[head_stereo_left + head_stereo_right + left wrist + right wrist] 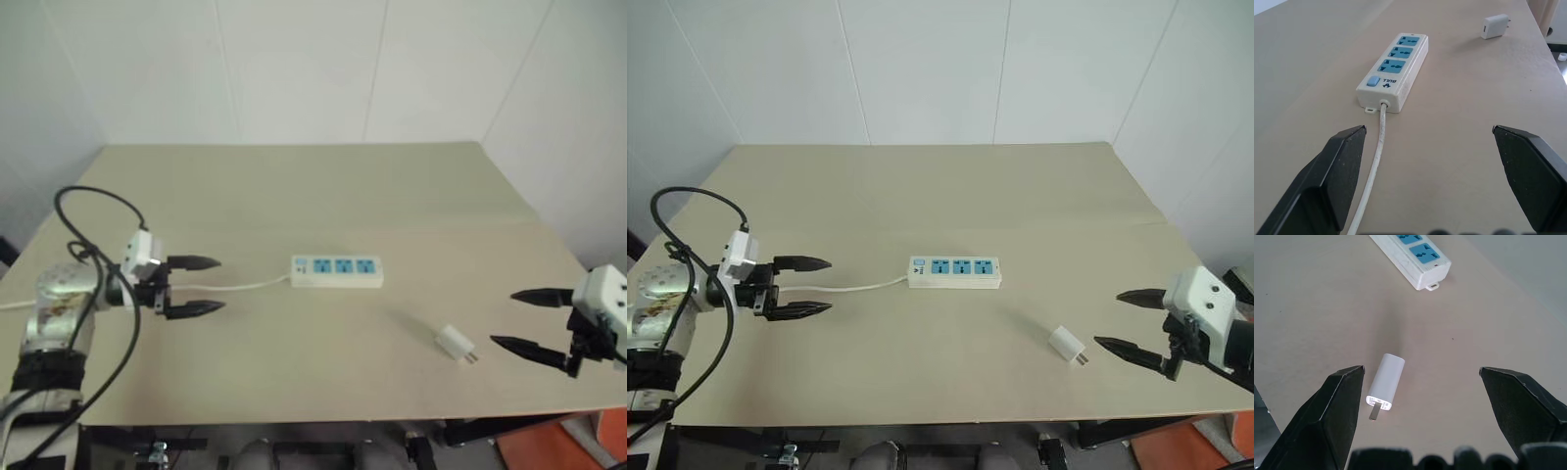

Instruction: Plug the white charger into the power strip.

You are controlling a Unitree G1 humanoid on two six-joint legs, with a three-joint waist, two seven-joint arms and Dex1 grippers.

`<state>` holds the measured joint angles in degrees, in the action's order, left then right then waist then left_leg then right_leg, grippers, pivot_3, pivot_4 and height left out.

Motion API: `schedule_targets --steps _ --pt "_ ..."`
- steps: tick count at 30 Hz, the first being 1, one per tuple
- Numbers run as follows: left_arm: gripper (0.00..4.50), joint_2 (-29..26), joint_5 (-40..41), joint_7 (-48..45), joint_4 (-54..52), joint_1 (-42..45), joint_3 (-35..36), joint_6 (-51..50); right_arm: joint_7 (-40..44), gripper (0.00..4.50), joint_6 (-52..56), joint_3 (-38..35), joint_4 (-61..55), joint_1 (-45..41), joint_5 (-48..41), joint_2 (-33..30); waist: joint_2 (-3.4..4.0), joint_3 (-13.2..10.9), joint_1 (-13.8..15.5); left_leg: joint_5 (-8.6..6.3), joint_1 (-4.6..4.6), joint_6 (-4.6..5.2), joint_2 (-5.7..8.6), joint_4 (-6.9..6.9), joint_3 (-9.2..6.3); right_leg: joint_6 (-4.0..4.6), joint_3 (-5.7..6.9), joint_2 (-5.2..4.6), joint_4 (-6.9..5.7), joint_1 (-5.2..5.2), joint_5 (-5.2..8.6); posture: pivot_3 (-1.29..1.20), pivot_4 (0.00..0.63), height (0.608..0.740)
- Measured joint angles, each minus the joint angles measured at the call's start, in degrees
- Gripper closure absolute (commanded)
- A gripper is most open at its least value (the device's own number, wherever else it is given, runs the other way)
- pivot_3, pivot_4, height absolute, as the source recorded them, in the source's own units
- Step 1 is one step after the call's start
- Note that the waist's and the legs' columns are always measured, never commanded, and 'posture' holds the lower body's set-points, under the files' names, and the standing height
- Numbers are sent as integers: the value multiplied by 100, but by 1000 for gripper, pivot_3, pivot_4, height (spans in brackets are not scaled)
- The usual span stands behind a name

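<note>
White charger [1067, 345] lies flat, prongs toward right gripper [1129, 322], just at its 9 o'clock; long axis 10–4. Both grippers' fingers apart, empty. Left gripper [806, 286] faces power strip [954, 272], farther off.

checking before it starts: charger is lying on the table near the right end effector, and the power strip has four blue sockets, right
Not quite. The power strip has three blue sockets, not four, as the left wrist view shows. The rest holds: the charger lies on the table near the right end effector.
</note>
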<state>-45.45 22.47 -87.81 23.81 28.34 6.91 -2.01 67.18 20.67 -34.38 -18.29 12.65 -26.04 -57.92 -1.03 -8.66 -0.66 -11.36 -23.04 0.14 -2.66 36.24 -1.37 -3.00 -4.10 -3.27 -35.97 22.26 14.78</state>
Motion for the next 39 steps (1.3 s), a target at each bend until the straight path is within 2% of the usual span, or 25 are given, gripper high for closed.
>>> schedule_targets --steps 8,15,21,26,32,37,39 --pt "10 206 -213 109 603 285 -18 596 -160 0 2 -40 -158 146 3 93 0 0 -5 0 1 0 1 3 0 0 -2 0 -3 -1 0 0 150 740" --pt "10 671 -351 138 1838 921 -54 1412 -483 0 94 -15 -411 116 0 262 0 0 -1 0 1 0 4 9 -1 -2 -2 -1 -6 -4 -1 0 150 740" --pt "10 1442 -880 338 3744 1814 -243 2316 -1242 0 374 595 -1075 -578 -9 572 -2 0 -9 1 -10 0 9 18 -5 -10 -2 0 -7 0 -5 0 150 740" --pt "10 1656 -1517 758 4650 2225 -517 2761 -2093 0 817 1316 -1648 -1206 -1 972 -4 -1 -30 0 -12 0 11 13 -8 7 -2 0 -7 3 -15 0 150 740" --pt "10 2014 -2239 1786 5089 2416 -772 3008 -2934 0 1295 2074 -2092 -1731 57 1319 -5 -1 26 0 -22 0 16 15 -10 15 1 -5 -4 4 -22 0 150 740" --pt "10 2237 -2516 2236 5176 2547 -808 2960 -3272 0 1549 2268 -2365 -1740 105 1367 -5 -1 52 0 -20 0 17 14 -11 15 1 -6 -6 4 -23 0 150 740" --pt "396 2286 -2525 2290 5214 2575 -780 2843 -3346 0 1631 2267 -2448 -1684 101 1367 -5 -1 43 0 -17 0 17 15 -10 15 1 -5 -9 4 -23 0 150 740"
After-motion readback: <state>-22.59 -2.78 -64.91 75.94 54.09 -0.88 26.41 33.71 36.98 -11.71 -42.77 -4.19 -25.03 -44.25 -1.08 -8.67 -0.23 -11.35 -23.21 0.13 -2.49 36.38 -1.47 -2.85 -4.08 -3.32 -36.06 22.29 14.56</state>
